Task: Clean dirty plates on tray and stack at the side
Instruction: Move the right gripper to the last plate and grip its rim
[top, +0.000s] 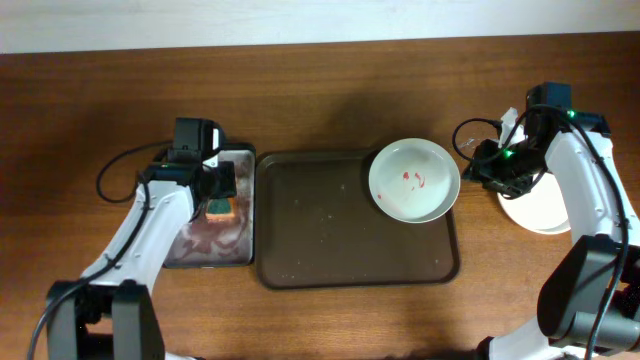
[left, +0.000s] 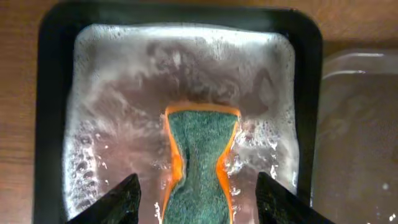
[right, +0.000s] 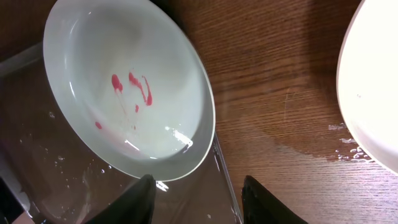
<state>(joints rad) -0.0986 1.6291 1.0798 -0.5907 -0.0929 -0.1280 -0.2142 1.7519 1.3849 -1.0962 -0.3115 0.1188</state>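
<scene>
Your L gripper (left: 197, 177) sits wide open astride the sponge (left: 202, 140) in the soapy pan (left: 50, 93), gripping nothing. R gripper (right: 198, 179) is also open & empty, btwn the dirty plate (right: 93, 124) and the clean plate (right: 373, 74).

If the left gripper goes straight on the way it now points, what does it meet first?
Most likely the sponge, lying in the soapy pan between the open fingers of the left gripper.

Background. A brown wooden table (top: 320, 80) fills the overhead view, its grain running left to right. Along the far edge a pale strip (top: 300, 20) is seen; whether wall or floor cannot be told. Lighting is even, and no hard shadows are cast. Water drops (right: 339, 154) are seen on the wood at right.
</scene>
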